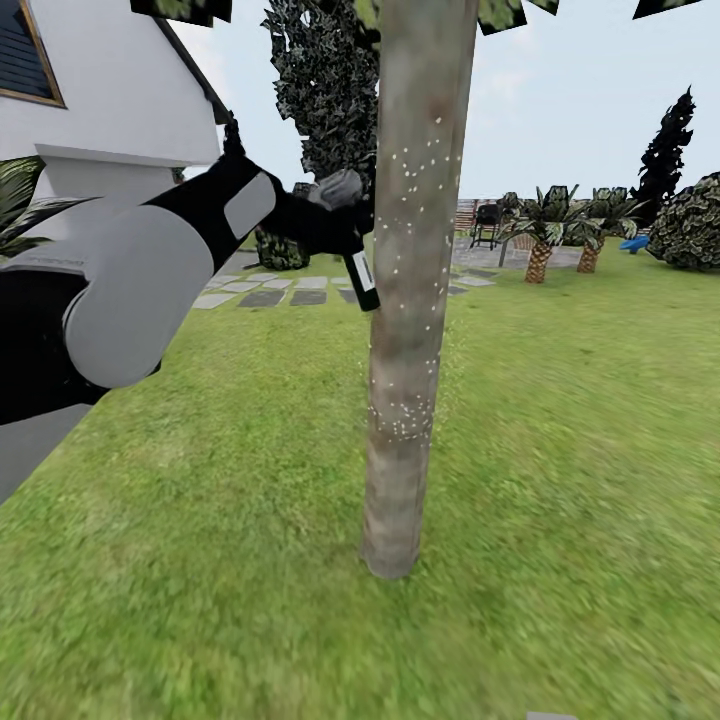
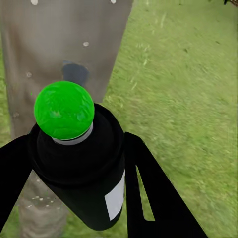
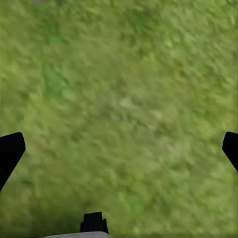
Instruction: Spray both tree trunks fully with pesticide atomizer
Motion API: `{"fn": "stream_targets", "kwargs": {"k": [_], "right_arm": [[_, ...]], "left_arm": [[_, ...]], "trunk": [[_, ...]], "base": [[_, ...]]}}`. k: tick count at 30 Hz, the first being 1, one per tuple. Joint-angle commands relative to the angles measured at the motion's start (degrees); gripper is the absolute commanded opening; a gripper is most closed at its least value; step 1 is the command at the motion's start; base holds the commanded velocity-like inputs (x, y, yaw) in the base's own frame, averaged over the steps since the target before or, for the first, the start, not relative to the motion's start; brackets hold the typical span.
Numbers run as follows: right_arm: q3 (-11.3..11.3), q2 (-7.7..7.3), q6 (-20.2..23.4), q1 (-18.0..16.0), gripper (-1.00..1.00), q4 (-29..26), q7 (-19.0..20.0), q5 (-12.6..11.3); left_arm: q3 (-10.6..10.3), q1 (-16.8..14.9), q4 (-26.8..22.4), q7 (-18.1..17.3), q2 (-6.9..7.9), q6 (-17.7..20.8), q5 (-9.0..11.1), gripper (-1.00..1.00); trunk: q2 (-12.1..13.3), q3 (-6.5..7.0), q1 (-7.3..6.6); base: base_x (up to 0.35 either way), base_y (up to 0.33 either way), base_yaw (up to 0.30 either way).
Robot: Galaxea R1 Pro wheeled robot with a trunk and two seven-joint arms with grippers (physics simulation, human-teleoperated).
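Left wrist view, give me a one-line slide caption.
Left end effector grips the pesticide atomizer, its green dot toward the white-speckled tree trunk.

Tree trunk [image 1: 405, 300] stands on lawn [image 1: 560, 450] at view ctr. Left gripper [image 1: 345, 225] w/ pesticide atomizer [image 1: 362, 280] at trunk's 9 o'clock, just beside it. Paving [image 1: 270, 292] behind, 10 o'clock; house [image 1: 100, 100] far left. Palm-like plants [image 1: 545, 235] at 2 o'clock, well behind.
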Motion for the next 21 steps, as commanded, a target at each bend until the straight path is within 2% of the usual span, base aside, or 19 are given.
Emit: {"fn": "stream_targets", "kwargs": {"k": [1,2,5,6,8,10,12,13,16,21], "right_arm": [[0.50,0.02,-0.40,-0.10,1.00,0.23,0.01,-0.58],[0.50,0.02,-0.40,-0.10,1.00,0.23,0.01,-0.58],[0.51,0.02,-0.40,-0.10,1.00,0.23,0.01,-0.58],[0.51,0.02,-0.40,-0.10,1.00,0.23,0.01,-0.58],[0.52,0.02,-0.40,-0.10,1.00,0.23,0.01,-0.58],[0.52,0.02,-0.40,-0.10,1.00,0.23,0.01,-0.58],[0.52,0.02,-0.40,-0.10,1.00,0.23,0.01,-0.58],[0.52,0.02,-0.40,-0.10,1.00,0.23,0.01,-0.58],[0.52,0.02,-0.40,-0.10,1.00,0.23,0.01,-0.58],[0.52,0.02,-0.40,-0.10,1.00,0.23,0.01,-0.58]], "left_arm": [[-0.10,-0.04,-0.49,0.02,0.00,-0.08,-0.69,-1.00],[-0.12,-0.04,-0.64,-0.10,0.00,-0.24,-2.14,-1.00],[-0.04,-0.04,-0.37,-2.18,0.00,-0.52,-8.41,-1.00],[-0.05,-0.04,-0.27,-4.95,0.00,-0.64,-12.51,-1.00],[-0.01,-0.04,-0.21,-8.48,0.00,-1.03,-18.63,-1.00],[0.07,-0.04,0.25,-12.43,0.00,-3.02,-21.90,-1.00],[0.14,-0.01,1.97,-18.05,0.00,-5.18,-23.62,-1.00],[0.16,0.04,2.21,-18.98,0.00,-5.51,-23.84,-1.00],[0.21,0.68,2.59,-20.34,0.00,-6.09,-24.15,-1.00],[0.24,4.77,2.72,-20.68,0.00,-6.29,-24.27,-1.00]], "trunk": [[-0.07,-0.09,0.02],[-0.07,-0.09,0.02],[-0.07,-0.09,0.02],[-0.07,-0.09,0.02],[-0.07,-0.09,0.02],[-0.07,-0.09,0.02],[-0.07,-0.09,0.02],[-0.07,-0.09,0.02],[-0.07,-0.09,0.02],[-0.07,-0.09,0.02]], "base": [[0.000,0.000,0.000],[0.000,0.000,0.000],[0.000,0.000,0.000],[0.000,0.000,0.000],[0.000,0.000,0.000],[0.000,0.000,0.000],[0.000,0.000,0.000],[0.000,0.000,0.000],[0.000,0.000,0.000],[0.000,0.000,0.000]]}}
